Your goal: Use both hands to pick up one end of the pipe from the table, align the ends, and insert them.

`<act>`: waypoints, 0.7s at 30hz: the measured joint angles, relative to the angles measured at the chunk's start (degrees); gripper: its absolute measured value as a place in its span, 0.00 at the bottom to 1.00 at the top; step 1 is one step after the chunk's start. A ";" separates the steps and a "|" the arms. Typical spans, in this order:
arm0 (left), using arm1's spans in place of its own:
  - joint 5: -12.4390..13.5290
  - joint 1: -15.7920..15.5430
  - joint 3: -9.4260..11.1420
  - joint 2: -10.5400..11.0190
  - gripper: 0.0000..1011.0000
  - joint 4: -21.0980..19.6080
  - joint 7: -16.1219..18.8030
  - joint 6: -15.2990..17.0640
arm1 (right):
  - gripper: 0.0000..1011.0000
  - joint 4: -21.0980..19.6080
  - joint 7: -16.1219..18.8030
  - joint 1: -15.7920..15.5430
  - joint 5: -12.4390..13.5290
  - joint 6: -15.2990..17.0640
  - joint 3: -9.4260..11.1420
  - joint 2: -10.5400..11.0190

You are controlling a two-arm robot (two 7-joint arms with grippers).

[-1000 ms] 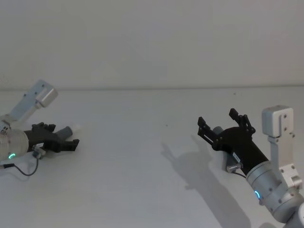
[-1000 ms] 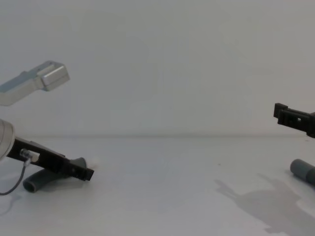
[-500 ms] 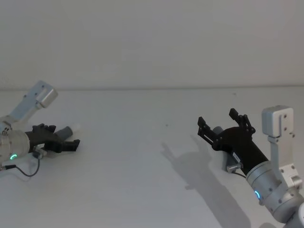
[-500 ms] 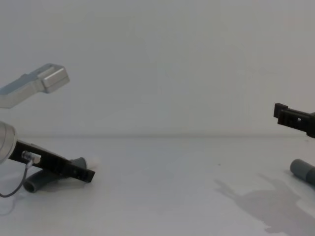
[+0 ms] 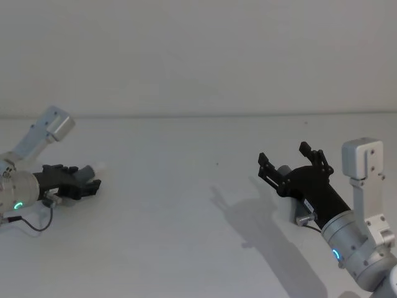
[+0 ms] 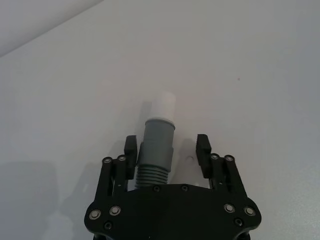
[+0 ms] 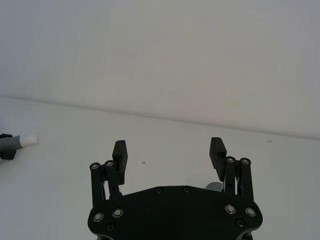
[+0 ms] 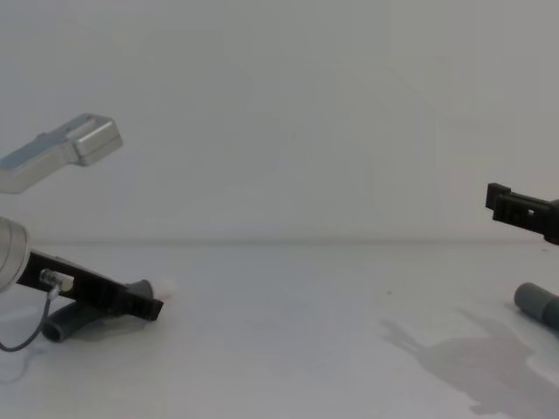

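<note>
The left gripper [image 6: 166, 146] has slipped a little back along the narrower cuff [image 6: 159, 137], so more of the whitish tip [image 6: 163, 105] shows past it. Its jaws stand wide, one close against the cuff's flank and the other apart from it, clamping nothing, so I judge the grasp not yet made. The cuff lies low on the table [image 5: 186, 236], its long axis in line with the gripper's reach and its tip pointing away from the wrist, toward the far right. Well right of the cuff, the right gripper [image 5: 285, 158] hangs unmoved, spread wide above the wider sleeve [image 8: 534, 301].
</note>
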 joint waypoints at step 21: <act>-0.04 0.11 -0.17 -0.09 0.33 0.07 0.19 -0.06 | 0.99 0.00 0.00 0.00 0.00 0.00 0.00 0.00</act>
